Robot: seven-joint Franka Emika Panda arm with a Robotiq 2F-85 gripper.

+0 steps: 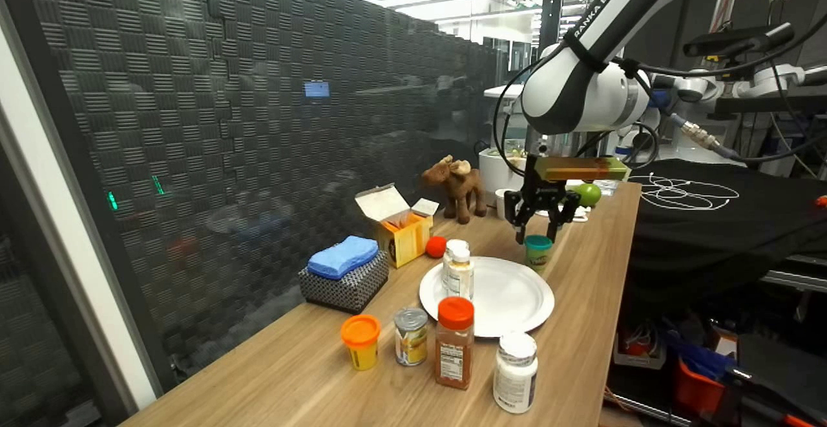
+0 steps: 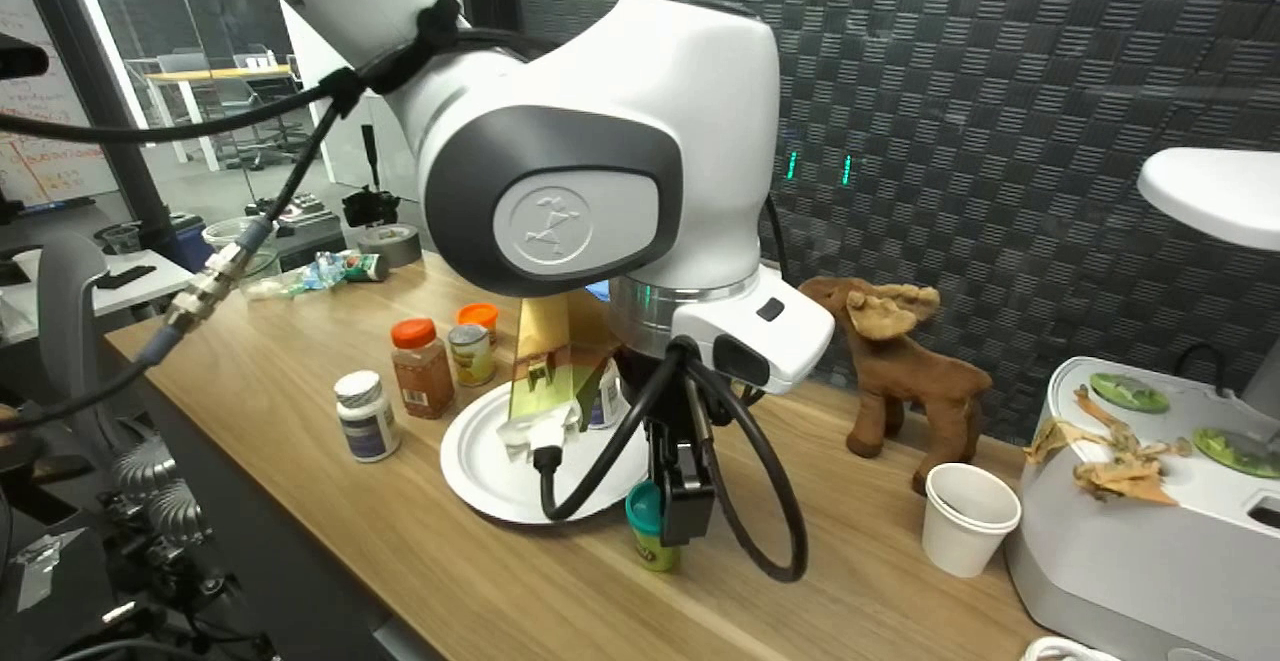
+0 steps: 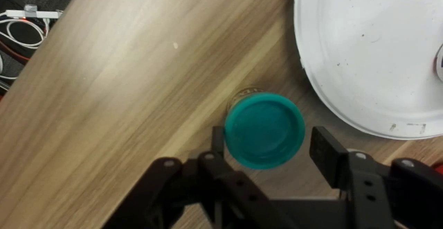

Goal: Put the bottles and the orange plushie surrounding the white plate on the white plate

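Observation:
My gripper (image 3: 268,140) is open, its fingers on either side of the teal lid of a small tub (image 3: 264,130). The left finger is at the lid's edge; a gap shows at the right. The tub (image 1: 537,256) stands upright beside the white plate (image 1: 507,304). Two white bottles (image 1: 460,281) stand at the plate's far-left part, one partly behind the other. The small orange-red plushie (image 1: 436,247) lies beyond the plate. A red-capped spice bottle (image 1: 454,349), a white bottle (image 1: 515,378), a can (image 1: 411,338) and an orange-lidded tub (image 1: 362,343) stand near the plate.
A yellow box (image 1: 407,239) and a patterned box with blue cloth (image 1: 345,278) stand along the wall side. A brown moose plushie (image 2: 915,381), white cups (image 2: 965,521) and a white appliance (image 2: 1150,531) are nearby. The table edge (image 1: 623,285) runs close to the plate.

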